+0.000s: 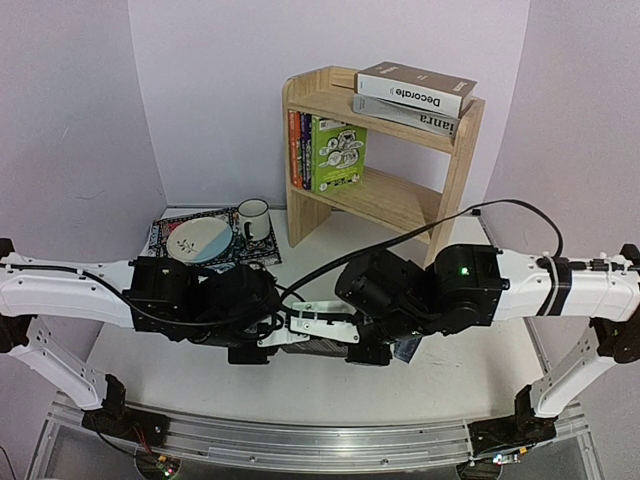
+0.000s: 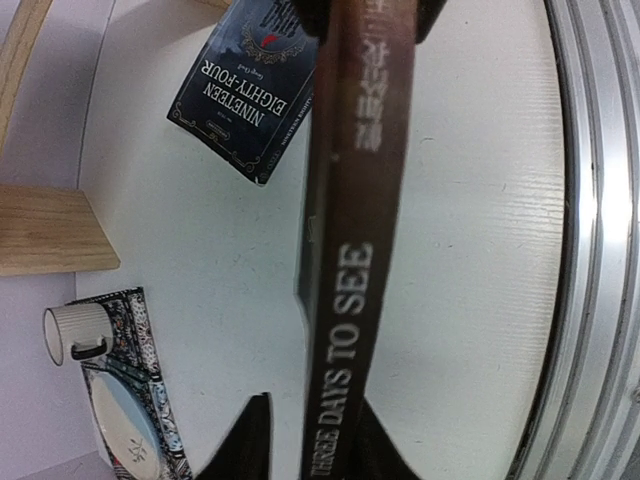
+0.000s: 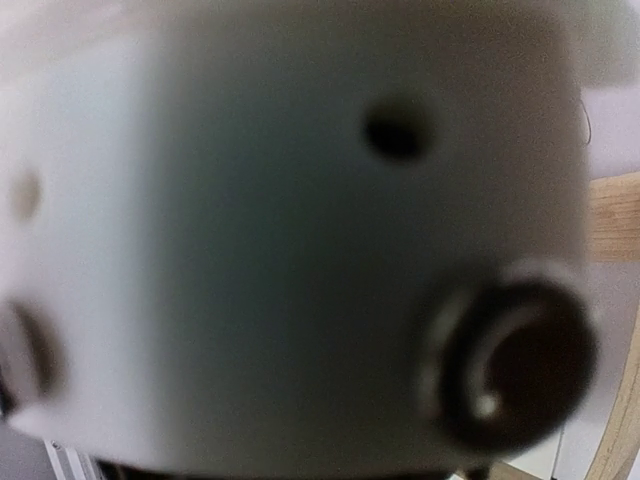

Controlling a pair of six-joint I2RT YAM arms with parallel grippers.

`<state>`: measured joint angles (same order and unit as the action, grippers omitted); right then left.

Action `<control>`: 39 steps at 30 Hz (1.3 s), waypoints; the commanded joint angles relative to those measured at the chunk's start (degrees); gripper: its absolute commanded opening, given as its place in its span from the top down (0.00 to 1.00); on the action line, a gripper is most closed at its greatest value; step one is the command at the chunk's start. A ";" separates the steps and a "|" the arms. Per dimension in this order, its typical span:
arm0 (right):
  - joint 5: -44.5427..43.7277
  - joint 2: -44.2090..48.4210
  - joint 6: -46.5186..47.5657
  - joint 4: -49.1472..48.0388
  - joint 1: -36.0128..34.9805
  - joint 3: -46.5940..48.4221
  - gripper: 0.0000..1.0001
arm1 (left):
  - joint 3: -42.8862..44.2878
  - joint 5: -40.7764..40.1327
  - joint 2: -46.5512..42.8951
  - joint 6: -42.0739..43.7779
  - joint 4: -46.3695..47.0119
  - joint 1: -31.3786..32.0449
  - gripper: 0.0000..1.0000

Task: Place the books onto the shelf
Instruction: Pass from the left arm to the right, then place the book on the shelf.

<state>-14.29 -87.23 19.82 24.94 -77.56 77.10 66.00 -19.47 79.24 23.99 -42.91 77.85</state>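
Apparently "Three Days to See" (image 2: 350, 290) stands clamped inside left tool (image 2: 318, 452).

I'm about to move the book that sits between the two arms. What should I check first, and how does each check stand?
1. Left pincer on Three Days to See: fingers flank the near end of the spine. Ok.
2. Right pincer on the far end: dark fingers flank it, but the grip is unclear. Cannot tell.
3. Right wrist view usable: a blurred white body fills it. Not ok.
4. Room on the shelf: the lower tier is bare to the right of the green book. Ok.
5. Nineteen Eighty-Four ready for pickup: it lies flat on the table, uncovered. Ok.
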 commanded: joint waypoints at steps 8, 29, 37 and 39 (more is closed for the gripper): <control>-4.42 10.91 -0.61 1.25 -0.22 -7.27 1.00 | -0.99 -8.19 -2.34 -4.25 3.35 -0.28 0.35; -37.26 5.28 15.85 -19.62 6.25 1.83 1.00 | 3.90 -25.07 -18.07 -38.66 3.70 -1.09 0.00; -30.25 -0.59 27.10 -32.69 13.75 8.90 1.00 | -0.01 -26.87 -21.34 -44.24 3.97 -1.17 0.01; -29.81 -2.61 30.18 -34.79 15.55 10.69 1.00 | -0.61 -27.04 -21.83 -44.69 3.97 -1.14 0.01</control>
<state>-44.27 -87.08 42.00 1.09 -64.67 81.97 66.54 -44.31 58.44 -17.14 -40.00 76.90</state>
